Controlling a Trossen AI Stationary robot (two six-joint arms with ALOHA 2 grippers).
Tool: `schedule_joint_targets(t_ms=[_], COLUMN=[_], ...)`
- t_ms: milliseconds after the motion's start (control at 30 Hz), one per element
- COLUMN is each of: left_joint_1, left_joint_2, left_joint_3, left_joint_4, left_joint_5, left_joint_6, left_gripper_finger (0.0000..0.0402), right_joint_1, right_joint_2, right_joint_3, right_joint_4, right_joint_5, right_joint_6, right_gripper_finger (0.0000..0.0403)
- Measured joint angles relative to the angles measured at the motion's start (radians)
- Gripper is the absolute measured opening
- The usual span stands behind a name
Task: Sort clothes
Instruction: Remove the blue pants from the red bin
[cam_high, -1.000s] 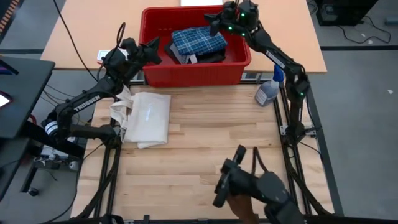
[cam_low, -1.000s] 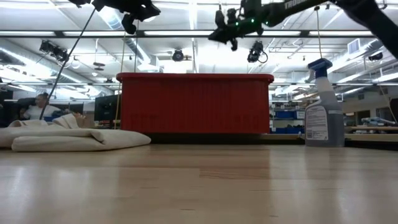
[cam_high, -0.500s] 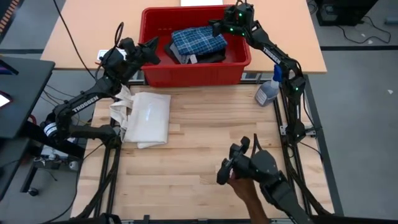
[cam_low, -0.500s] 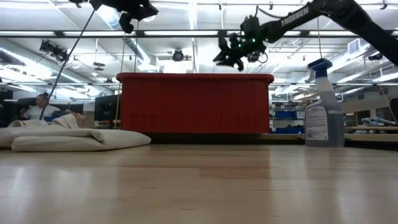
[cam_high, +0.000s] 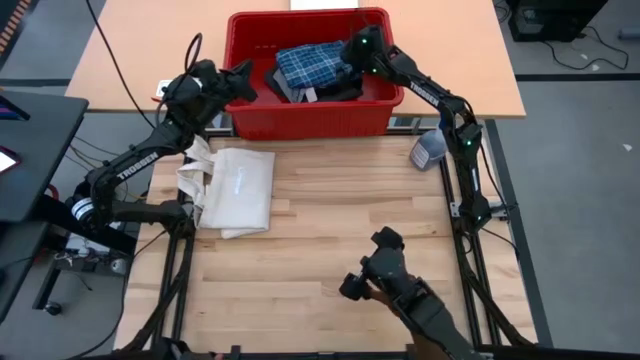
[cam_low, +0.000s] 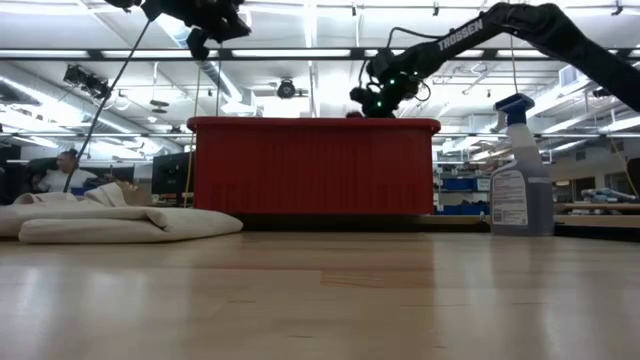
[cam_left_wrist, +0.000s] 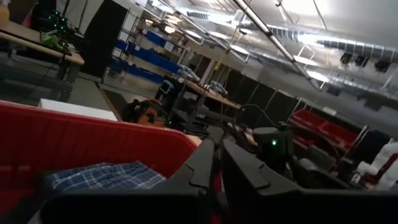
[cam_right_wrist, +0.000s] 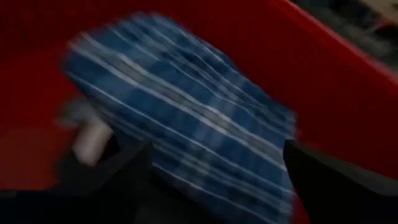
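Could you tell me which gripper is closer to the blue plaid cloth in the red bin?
The right gripper: it hangs open directly over the plaid cloth's right edge, inside the red bin. The left gripper, shut, sits at the bin's left wall, apart from the cloth.

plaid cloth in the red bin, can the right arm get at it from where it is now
Probably yes. The right gripper is open above the plaid cloth, which lies on top of the pile in the red bin; nothing covers it.
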Motion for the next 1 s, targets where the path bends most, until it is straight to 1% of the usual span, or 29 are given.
schedule_joint_targets(t_ms=[67,133,200,300,400,467,567,700,767,867,933,1000], left_joint_1=[0.0,0.0,0.0,0.0,-0.001,-0.001,-0.001,-0.002,-0.002,-0.002,-0.002,-0.002], left_joint_2=[0.0,0.0,0.0,0.0,0.0,0.0,0.0,0.0,0.0,0.0,0.0,0.0], left_joint_3=[0.0,0.0,0.0,0.0,0.0,0.0,0.0,0.0,0.0,0.0,0.0,0.0], left_joint_4=[-0.017,-0.029,-0.04,-0.041,-0.042,-0.044,-0.048,-0.049,-0.05,-0.057,-0.059,-0.059], left_joint_5=[0.001,0.002,0.001,0.001,0.002,0.002,0.002,0.002,0.002,0.002,0.002,0.002], left_joint_6=[0.011,0.024,0.024,0.024,0.024,0.024,0.024,0.019,0.018,0.015,0.016,0.016], left_gripper_finger=[0.0034,0.0034,0.0034,0.0034,0.0034,0.0034,0.0034,0.0034,0.0034,0.0034,0.0034,0.0034], right_joint_1=[0.001,-0.001,-0.001,0.0,0.002,0.017,0.05,0.076,0.079,0.079,0.078,0.078], right_joint_2=[0.018,0.029,0.038,0.073,0.126,0.152,0.167,0.165,0.165,0.18,0.194,0.2], right_joint_3=[-0.004,-0.005,-0.005,-0.004,-0.005,-0.005,-0.006,-0.006,-0.005,-0.005,-0.006,-0.008], right_joint_4=[0.015,0.025,0.064,0.112,0.102,0.078,0.066,0.137,0.168,0.218,0.21,0.179], right_joint_5=[0.034,0.045,0.044,0.096,0.111,0.127,0.186,0.227,0.231,0.209,0.204,0.224], right_joint_6=[-0.07,-0.102,-0.107,-0.1,-0.112,-0.171,-0.265,-0.32,-0.378,-0.395,-0.406,-0.434], right_gripper_finger=[0.0381,0.0385,0.0386,0.0385,0.0381,0.0378,0.0374,0.0373,0.0373,0.0373,0.0373,0.0373])
